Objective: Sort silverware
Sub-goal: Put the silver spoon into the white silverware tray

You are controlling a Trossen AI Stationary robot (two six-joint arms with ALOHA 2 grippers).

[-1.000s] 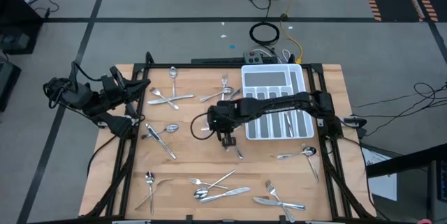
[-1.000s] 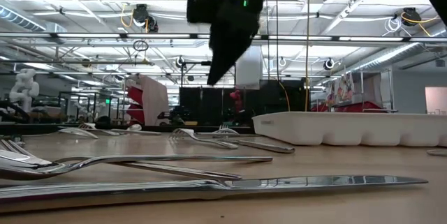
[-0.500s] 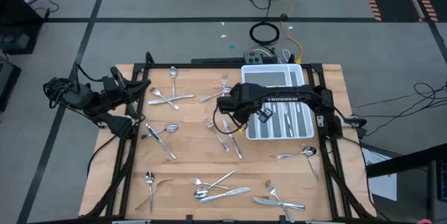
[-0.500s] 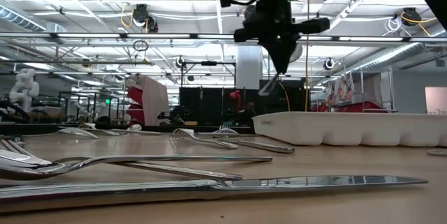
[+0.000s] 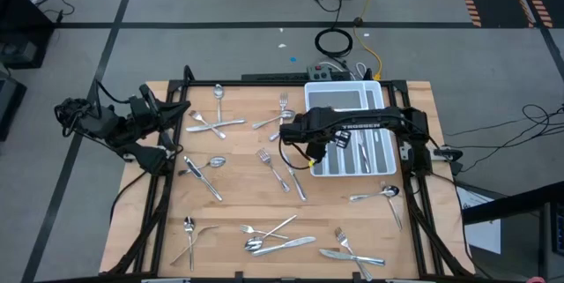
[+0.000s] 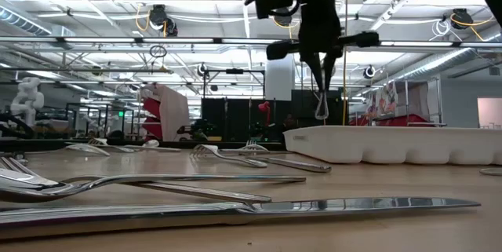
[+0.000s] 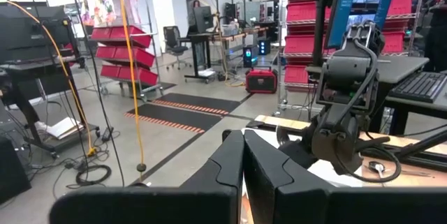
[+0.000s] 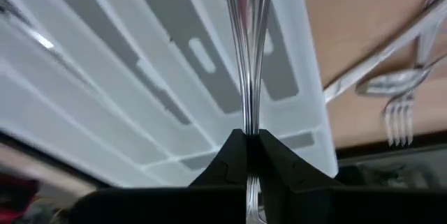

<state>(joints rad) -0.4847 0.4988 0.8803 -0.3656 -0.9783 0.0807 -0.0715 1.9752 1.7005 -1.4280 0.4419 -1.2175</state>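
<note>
My right gripper (image 5: 319, 149) (image 6: 320, 57) hovers over the left edge of the white compartmented tray (image 5: 345, 98) (image 6: 392, 144) and is shut on one slim piece of silverware (image 6: 321, 99) (image 8: 246, 56). Whether it is a fork, spoon or knife does not show. Other forks, spoons and knives lie flat on the wooden table: a fork (image 5: 273, 168) and a knife (image 5: 296, 183) near the middle, a spoon (image 5: 374, 195) near the tray, and a cluster (image 5: 278, 234) by the near edge. My left gripper (image 7: 243, 165) is shut and waits at the table's left edge (image 5: 163, 129). My right gripper pinches the silverware piece's narrow shaft (image 8: 246, 128) between its two fingers (image 8: 230, 151), coming from above and pointing down, along the piece. The piece is lifted clear and hangs upright below the fingers, its widening handle end (image 6: 321, 112) lowest, above the tray's wall.
Some pieces lie in the tray's long compartments (image 5: 366, 151). More silverware is scattered at the far left (image 5: 216, 122) and near left (image 5: 189, 230) of the table. A black frame rims the table (image 5: 264, 78). Cables and a power strip (image 5: 330, 71) lie beyond the far edge.
My right gripper has moved from above the table's middle toward the tray on the right, turning until its fingers point down. The silverware piece has been lifted clear of the table and now hangs upright over the tray's left edge.
</note>
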